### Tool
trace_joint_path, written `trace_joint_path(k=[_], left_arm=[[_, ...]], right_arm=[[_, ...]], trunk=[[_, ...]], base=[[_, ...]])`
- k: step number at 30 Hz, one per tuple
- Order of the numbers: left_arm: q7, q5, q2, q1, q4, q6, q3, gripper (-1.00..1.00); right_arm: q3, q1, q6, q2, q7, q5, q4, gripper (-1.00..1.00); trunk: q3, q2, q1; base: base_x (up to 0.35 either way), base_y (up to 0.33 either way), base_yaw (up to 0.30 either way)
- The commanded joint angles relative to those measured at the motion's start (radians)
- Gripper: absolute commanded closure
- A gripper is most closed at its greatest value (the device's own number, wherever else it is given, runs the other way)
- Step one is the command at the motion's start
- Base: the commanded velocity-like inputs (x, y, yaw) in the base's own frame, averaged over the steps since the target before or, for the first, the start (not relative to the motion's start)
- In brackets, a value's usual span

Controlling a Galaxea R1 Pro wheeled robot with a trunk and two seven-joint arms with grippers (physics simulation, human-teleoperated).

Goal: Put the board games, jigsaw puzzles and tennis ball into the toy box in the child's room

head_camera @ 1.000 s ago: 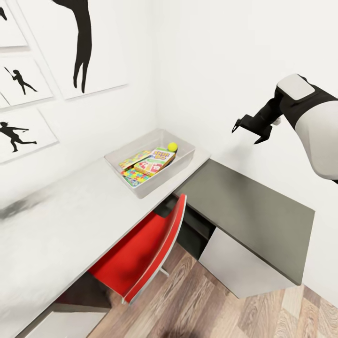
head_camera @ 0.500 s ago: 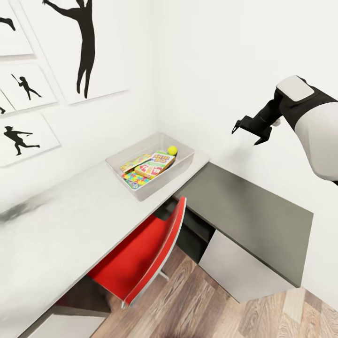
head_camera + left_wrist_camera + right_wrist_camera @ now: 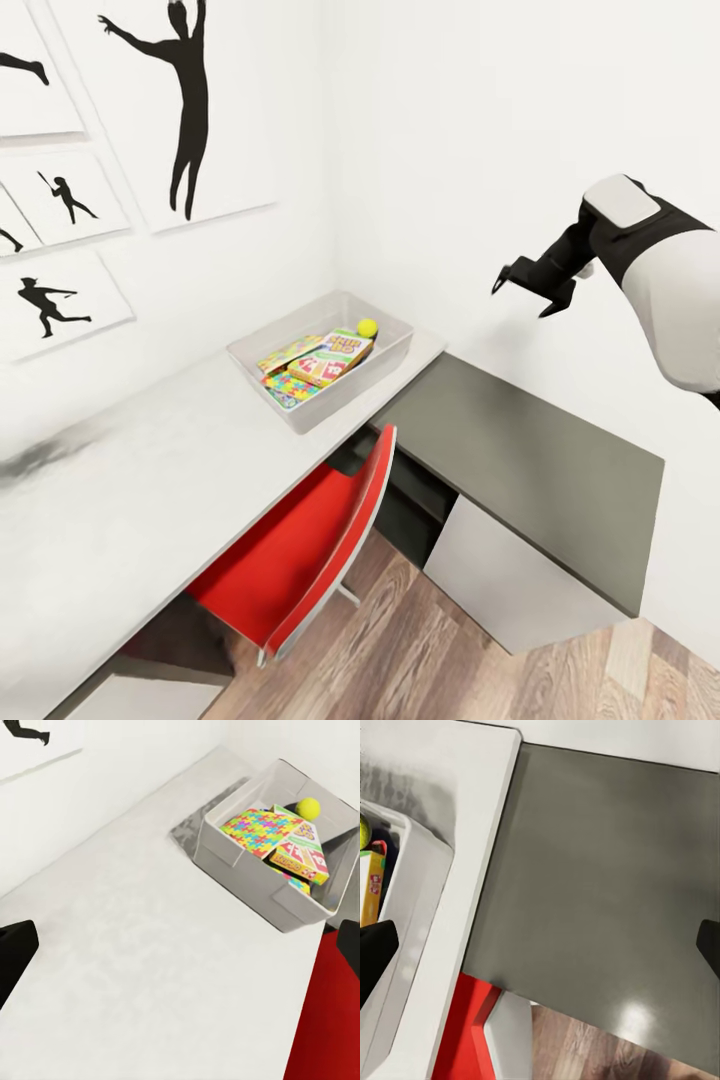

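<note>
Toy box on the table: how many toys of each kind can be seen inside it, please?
Jigsaw puzzles: 2
Board games: 1, the Skip-Bo box
Tennis balls: 1
Total visible in the toy box: 4

The toy box (image 3: 398, 352) sits on the table (image 3: 150, 470).

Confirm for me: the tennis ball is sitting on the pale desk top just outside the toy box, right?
Not quite: the tennis ball is inside the toy box, beside the Skip-Bo game, as the left wrist view shows.
</note>
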Motion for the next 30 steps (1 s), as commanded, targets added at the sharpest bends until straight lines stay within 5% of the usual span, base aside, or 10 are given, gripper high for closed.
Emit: trace_joint_path(k=[1,30], left_arm=[[-0.003,0.000,0.000,-0.002,0.000,0.005,0.000,-1.00],[-0.002,-0.006,-0.013,-0.002,0.000,0.005,0.000,-1.00]], right_arm=[[-0.004,0.001,0.003,0.000,-0.009,-0.006,-0.001,-1.00],[-0.004,0.005,0.003,0.000,-0.008,-0.007,0.000,-1.00]], trunk=[[0.001,-0.001,0.000],[0.049,-0.001,0.000]], base=[[0.000,0.000,0.000],[0.000,0.000,0.000]])
